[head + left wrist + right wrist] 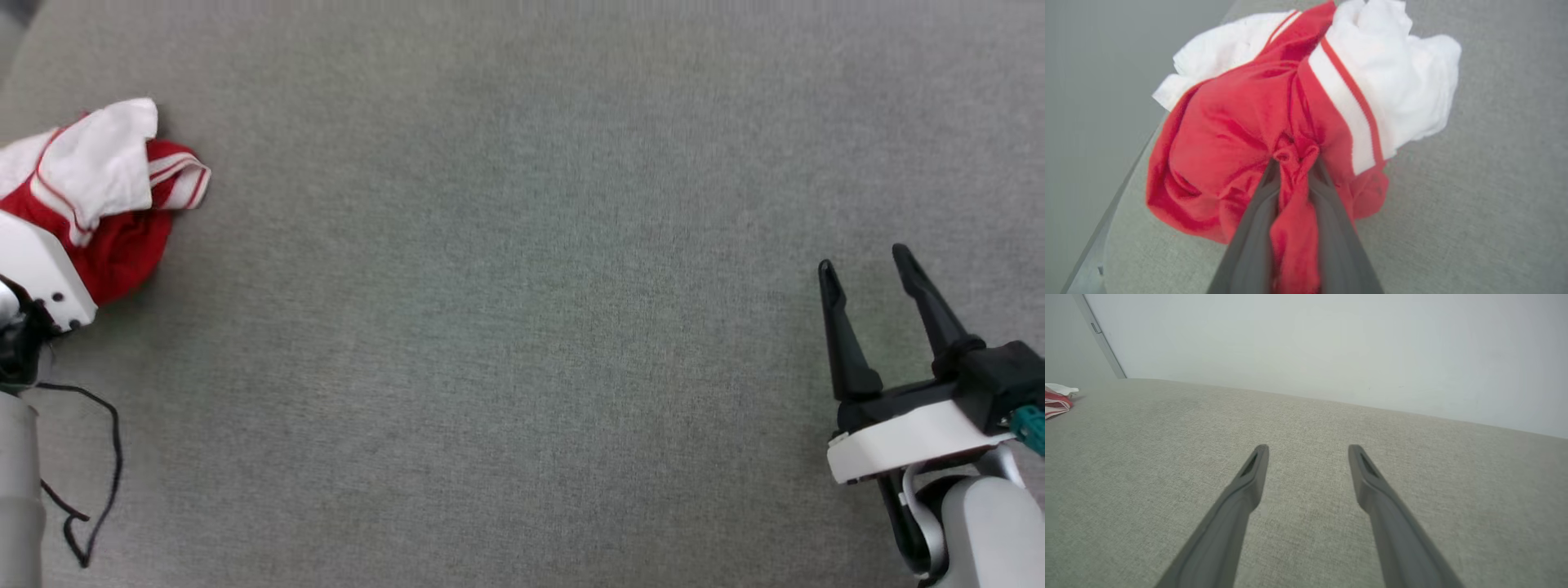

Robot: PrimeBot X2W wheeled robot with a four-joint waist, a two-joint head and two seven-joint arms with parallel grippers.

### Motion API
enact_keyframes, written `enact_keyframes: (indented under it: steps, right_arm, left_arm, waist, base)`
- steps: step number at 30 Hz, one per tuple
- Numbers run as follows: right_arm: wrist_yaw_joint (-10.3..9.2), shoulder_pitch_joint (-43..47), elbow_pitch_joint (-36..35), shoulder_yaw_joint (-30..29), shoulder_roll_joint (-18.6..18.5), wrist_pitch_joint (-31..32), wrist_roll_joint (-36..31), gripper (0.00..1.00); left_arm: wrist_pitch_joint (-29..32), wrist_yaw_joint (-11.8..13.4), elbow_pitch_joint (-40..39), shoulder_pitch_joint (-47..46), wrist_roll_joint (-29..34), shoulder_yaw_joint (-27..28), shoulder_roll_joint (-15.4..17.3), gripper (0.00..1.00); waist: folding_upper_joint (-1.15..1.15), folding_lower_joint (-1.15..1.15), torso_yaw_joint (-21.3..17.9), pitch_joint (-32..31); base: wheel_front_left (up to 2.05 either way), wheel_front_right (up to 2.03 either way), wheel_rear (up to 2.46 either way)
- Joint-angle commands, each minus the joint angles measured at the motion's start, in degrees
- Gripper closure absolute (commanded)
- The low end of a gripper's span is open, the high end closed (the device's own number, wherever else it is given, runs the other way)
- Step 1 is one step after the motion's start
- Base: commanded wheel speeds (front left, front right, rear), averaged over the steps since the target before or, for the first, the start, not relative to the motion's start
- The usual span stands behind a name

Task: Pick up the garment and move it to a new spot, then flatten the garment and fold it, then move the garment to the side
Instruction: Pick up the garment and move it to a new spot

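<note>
- Firstly, at the far left of the head view the garment (114,204) lies in a crumpled heap on the grey fabric surface (522,343), near its left edge; the red cloth is below and a white panel with thin red stripes is folded on top
- The white housing (41,273) of the left wrist covers the lower part of the heap and hides the claw in this view; a thin black cable (110,457) makes a loop just below it
- In the left wrist view the left gripper (1295,163) is closed on a bunched fold of red cloth of the garment (1229,134), squeezed between the two dark fingers (1253,228)
- At the lower right of the head view the right gripper (863,258) is well apart from the garment, its fingers spread wide
- In the right wrist view the right gripper (1308,449) stands open above the surface, and the garment (1057,401) is a small red and white shape at the far left edge, below a pale wall (1331,343)
</note>
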Motion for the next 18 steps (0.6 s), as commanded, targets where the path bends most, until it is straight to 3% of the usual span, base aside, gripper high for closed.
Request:
enact_keyframes:
  steps: [1,6,12,18]
  right_arm:
    - [-0.04,0.83,0.41,-0.02,0.63,-0.23,-0.50,0.00]
    - [-0.04,2.17,1.33,-0.40,2.08,-0.36,-0.77,0.00]
    - [-0.03,4.24,2.14,-0.81,3.44,-0.23,-1.09,0.00]
    - [-0.04,6.28,2.39,-0.80,4.34,0.24,-1.34,0.00]
  left_arm:
    - [-3.11,-0.25,-0.78,-0.79,0.66,-0.06,0.78,1.00]
    - [-13.00,-0.85,-1.94,-1.88,2.34,-0.76,1.33,1.00]
    - [-24.63,-1.31,-1.59,-1.15,3.60,-1.68,-0.32,1.00]
    - [-33.32,-1.24,-2.08,2.19,3.57,-3.25,-4.74,1.00]
  waist:
    - [0.00,-0.01,0.53,-3.57]
    - [0.00,-0.01,0.16,-8.17]
    - [0.00,-0.01,-1.06,-13.09]
    - [0.00,-0.01,-2.94,-17.21]
  base:
    - [0.00,0.00,0.00]
    - [0.00,0.00,0.00]
    - [0.00,0.00,0.00]
    - [0.00,0.00,0.00]
